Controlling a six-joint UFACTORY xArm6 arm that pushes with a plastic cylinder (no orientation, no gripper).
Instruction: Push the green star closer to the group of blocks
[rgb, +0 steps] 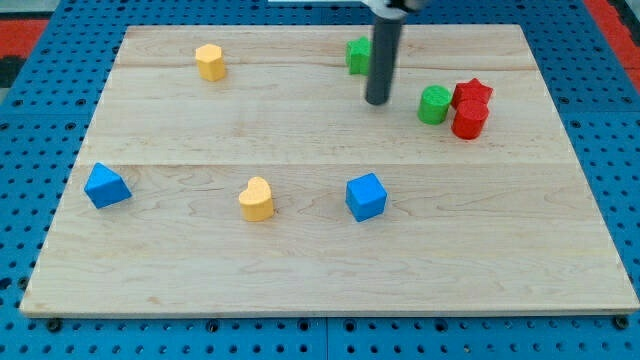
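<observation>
The green star (356, 55) sits near the board's (300, 270) top edge, partly hidden behind my rod, so its shape is hard to confirm. My tip (377, 101) rests just below and right of it; there is no pincer, only the bare rod, holding nothing. To the right, a green cylinder (434, 104) touches a red star (473, 93) and a red cylinder (469, 120). Farther off lie a blue cube (366, 196), a yellow heart (257, 199), a blue block (106, 186) and a yellow block (210, 61).
</observation>
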